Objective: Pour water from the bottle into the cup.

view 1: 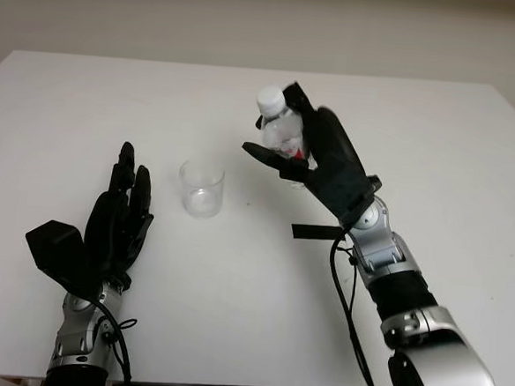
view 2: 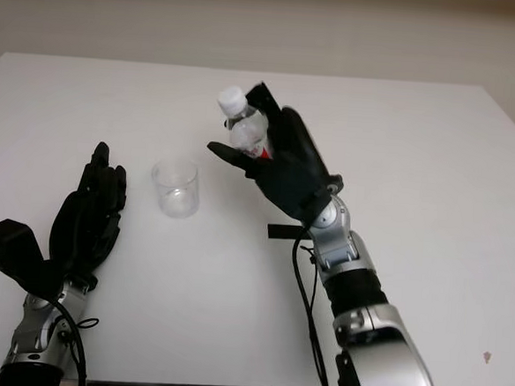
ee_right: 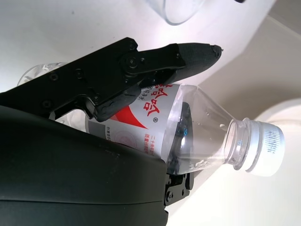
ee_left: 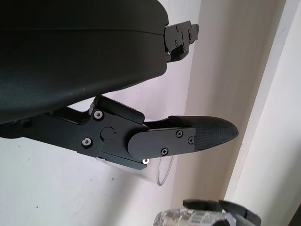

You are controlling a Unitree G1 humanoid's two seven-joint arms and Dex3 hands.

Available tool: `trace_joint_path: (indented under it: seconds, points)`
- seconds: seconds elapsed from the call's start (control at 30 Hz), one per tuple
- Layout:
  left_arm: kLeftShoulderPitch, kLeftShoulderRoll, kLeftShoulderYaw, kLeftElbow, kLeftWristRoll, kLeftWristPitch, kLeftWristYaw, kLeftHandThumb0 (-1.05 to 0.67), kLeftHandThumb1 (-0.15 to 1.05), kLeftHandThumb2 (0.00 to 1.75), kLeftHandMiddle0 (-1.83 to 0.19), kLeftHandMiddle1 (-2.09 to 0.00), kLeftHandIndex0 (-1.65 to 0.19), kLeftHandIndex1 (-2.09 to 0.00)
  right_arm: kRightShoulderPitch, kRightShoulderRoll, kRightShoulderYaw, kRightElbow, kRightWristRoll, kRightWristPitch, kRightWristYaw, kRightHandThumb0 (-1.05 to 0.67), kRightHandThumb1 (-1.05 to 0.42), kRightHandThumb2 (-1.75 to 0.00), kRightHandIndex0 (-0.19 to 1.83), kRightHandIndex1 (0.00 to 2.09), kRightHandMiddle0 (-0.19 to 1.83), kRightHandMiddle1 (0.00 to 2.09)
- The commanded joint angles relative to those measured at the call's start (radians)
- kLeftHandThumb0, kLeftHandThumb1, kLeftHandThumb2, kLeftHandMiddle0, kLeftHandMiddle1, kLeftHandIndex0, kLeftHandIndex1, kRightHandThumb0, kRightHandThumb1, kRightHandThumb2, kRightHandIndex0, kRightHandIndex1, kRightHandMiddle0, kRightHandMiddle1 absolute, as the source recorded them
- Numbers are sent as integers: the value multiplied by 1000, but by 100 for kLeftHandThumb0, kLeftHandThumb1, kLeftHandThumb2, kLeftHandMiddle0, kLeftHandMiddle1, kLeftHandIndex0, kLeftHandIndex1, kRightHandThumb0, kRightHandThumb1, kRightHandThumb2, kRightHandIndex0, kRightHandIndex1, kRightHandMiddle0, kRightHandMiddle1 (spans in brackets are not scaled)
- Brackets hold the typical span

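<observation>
A clear plastic bottle (ee_right: 197, 136) with a white cap (ee_right: 265, 148) and a white label printed with red characters and a red swoosh sits in the robot's black right hand (view 1: 317, 157). The cup (view 1: 201, 187) to its left is clear and colourless. The left hand (view 1: 114, 227), at the near left, is matte black, with silver at the wrist. Both forearms are silver and black. The table (view 1: 86, 110) is plain white; the far wall is pale beige.

Right hand (view 1: 309, 157) raised, fingers curled; left hand (view 1: 118, 223) open
</observation>
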Motion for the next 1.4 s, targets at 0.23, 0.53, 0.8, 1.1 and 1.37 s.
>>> trace_joint_path:
  seconds: [0.23,0.53,0.8,1.1,1.37]
  points:
    - [35,-4,-1,21,4,-1,1,-75,105,49,19,-3,19,-5,-236,-7,147,304,-190,-33,-178,-43,-105,-32,129,209,91,209]
    - [37,-5,0,28,2,-5,-1,-74,105,49,19,-2,19,-5,-336,-22,364,428,-432,34,-371,-44,-105,-25,118,209,74,209]
    - [41,-10,-5,29,10,-9,8,-74,105,51,19,-4,18,-5,-394,-28,425,460,-478,59,-409,-46,-105,-29,114,209,67,209]
    - [42,-15,-7,29,11,-4,15,-76,105,49,19,-4,17,-6,-425,-23,463,467,-501,66,-446,-44,-105,-27,122,209,67,209]
    - [48,-22,-13,19,18,4,27,-75,105,50,19,-4,18,-5,-444,-14,537,467,-575,71,-548,-44,-105,-24,130,209,71,209]
